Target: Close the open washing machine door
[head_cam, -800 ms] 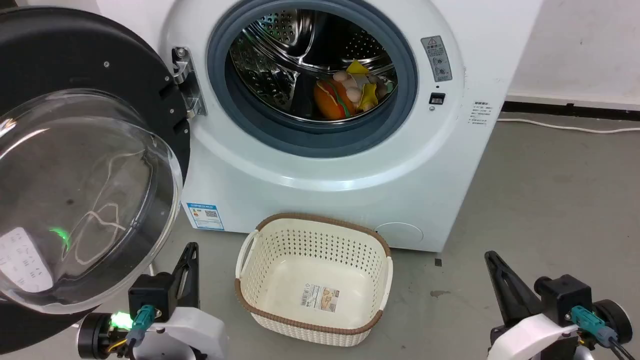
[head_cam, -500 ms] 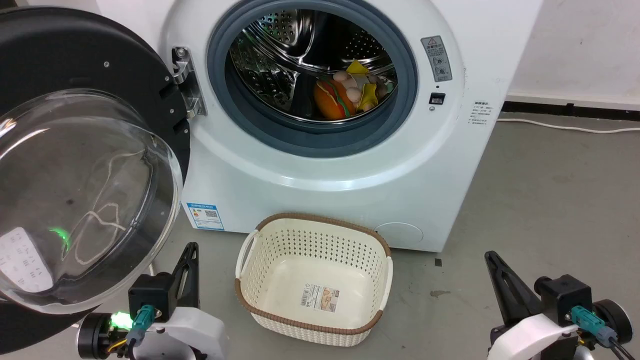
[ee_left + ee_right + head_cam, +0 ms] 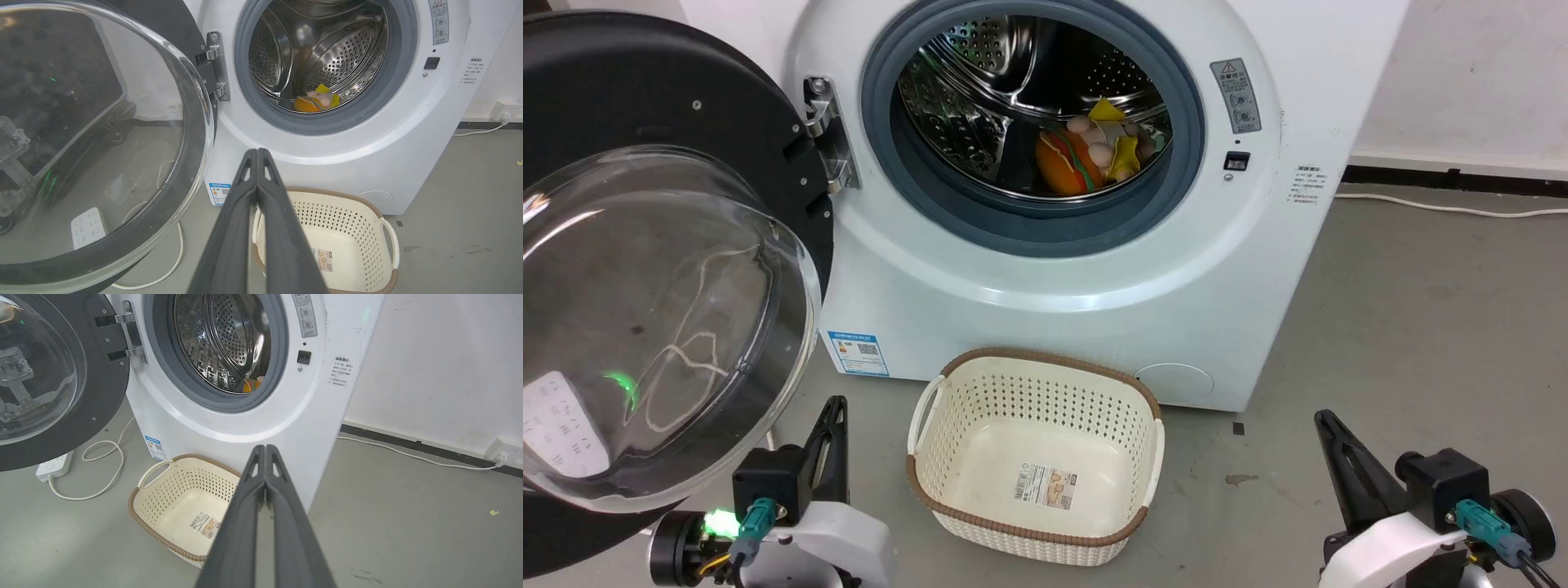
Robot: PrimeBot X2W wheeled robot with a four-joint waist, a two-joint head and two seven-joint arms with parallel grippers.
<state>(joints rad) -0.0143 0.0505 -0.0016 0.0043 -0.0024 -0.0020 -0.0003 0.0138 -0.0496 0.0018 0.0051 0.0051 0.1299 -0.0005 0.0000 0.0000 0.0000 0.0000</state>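
The left gripper (image 3: 836, 412) sits at the lower left of the head view. Its two dark fingers are pressed tight together and hold nothing. The right gripper (image 3: 1327, 425) sits at the lower right. Its fingers are pressed together too, and they hold nothing. Both point up the frame and touch nothing.

Between them, at the bottom middle, a cream basket (image 3: 1033, 356) full of little holes stands on the grey floor (image 3: 1405, 327). It has a brown rim and a paper label stuck on its bottom. It stands just in front of the washing machine (image 3: 1054, 318), the big white box in the middle and top of the frame.

The washing machine door (image 3: 645, 73) is on the left side. It is wide open and swung out to the left. Its black rim goes around a bulging glass window (image 3: 662, 327). A metal hinge (image 3: 829, 135) joins the door to the machine. A blue sticker (image 3: 856, 353) is low on the white front.

A grey rubber ring (image 3: 1029, 233) goes around the shiny steel drum (image 3: 980, 82). Soft toys (image 3: 1066, 163), orange and yellow, lie at the bottom of the drum.

At the upper right, a white cable (image 3: 1445, 210) runs along the floor by the white wall (image 3: 1462, 73).
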